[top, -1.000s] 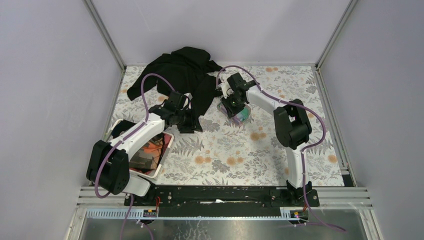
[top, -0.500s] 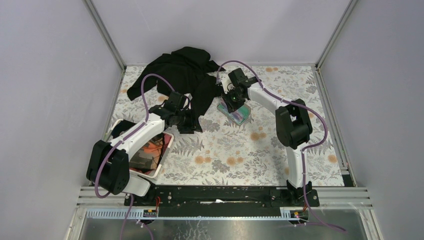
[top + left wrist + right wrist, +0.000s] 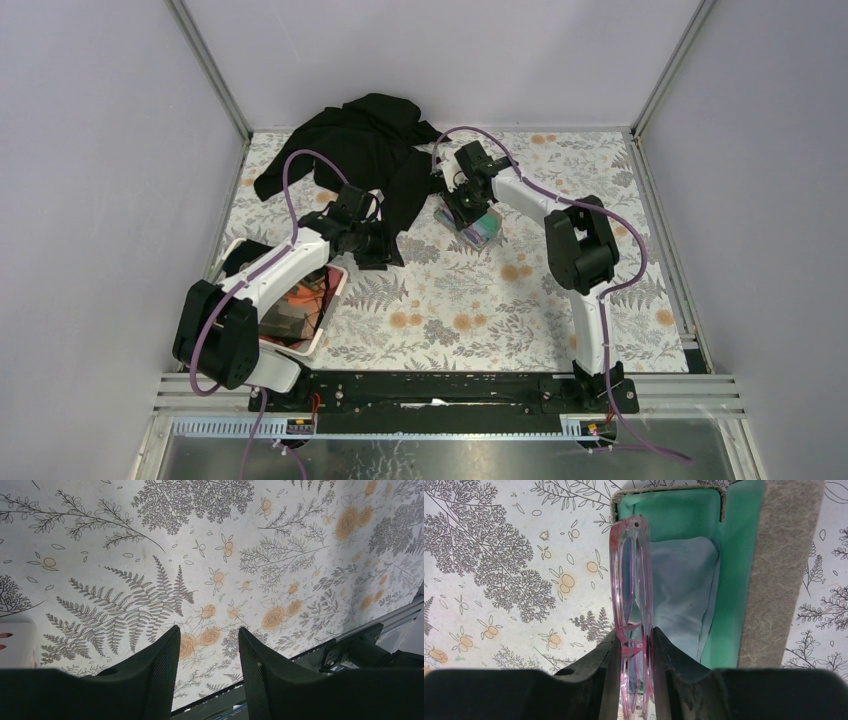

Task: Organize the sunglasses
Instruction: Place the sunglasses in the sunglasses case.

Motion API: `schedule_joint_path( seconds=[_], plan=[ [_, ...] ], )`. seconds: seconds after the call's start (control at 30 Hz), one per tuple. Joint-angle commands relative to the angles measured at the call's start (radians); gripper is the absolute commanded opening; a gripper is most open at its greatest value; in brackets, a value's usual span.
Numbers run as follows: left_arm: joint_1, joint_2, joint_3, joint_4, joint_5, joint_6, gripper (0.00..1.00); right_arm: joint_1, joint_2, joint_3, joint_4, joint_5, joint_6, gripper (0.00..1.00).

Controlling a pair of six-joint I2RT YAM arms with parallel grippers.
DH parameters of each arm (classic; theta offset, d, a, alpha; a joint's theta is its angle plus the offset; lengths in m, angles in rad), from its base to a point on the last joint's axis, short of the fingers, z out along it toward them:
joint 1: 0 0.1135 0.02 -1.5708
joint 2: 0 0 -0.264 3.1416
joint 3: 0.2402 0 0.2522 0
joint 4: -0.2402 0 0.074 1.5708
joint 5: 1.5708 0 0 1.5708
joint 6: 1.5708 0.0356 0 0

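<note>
My right gripper (image 3: 634,642) is shut on the folded pink sunglasses (image 3: 630,585) and holds them on edge over the near rim of the open grey-brown case (image 3: 774,570). The case has a green lining and a light blue cloth (image 3: 684,595) lies inside it. In the top view the right gripper (image 3: 466,205) hovers at the case (image 3: 481,228), near the back middle of the table. My left gripper (image 3: 207,647) is open and empty above the floral cloth; in the top view the left gripper (image 3: 385,245) sits left of the case.
A black garment (image 3: 365,150) is heaped at the back, between both arms. A white bin (image 3: 335,290) with orange and dark items stands at the left under my left arm. The metal rail (image 3: 360,640) of the table's near edge shows in the left wrist view.
My right gripper, with the sunglasses, has shifted slightly over the case, first back and then a little nearer and left. The left arm has hardly moved.
</note>
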Motion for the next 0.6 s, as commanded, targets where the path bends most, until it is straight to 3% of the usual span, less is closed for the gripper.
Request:
schedule_joint_path(
  seconds=[0.0,0.27,0.57],
  plan=[
    [0.008,-0.018,-0.018,-0.004,-0.017,-0.001,0.51,-0.002,0.025,0.024,-0.006,-0.03,-0.011,0.32],
    [0.009,-0.021,-0.022,-0.002,-0.016,-0.004,0.52,-0.001,0.0,0.003,0.007,-0.024,-0.005,0.55],
    [0.008,-0.029,-0.033,0.007,-0.002,-0.013,0.52,-0.002,-0.09,-0.034,0.053,0.007,0.013,0.57]
  ],
)
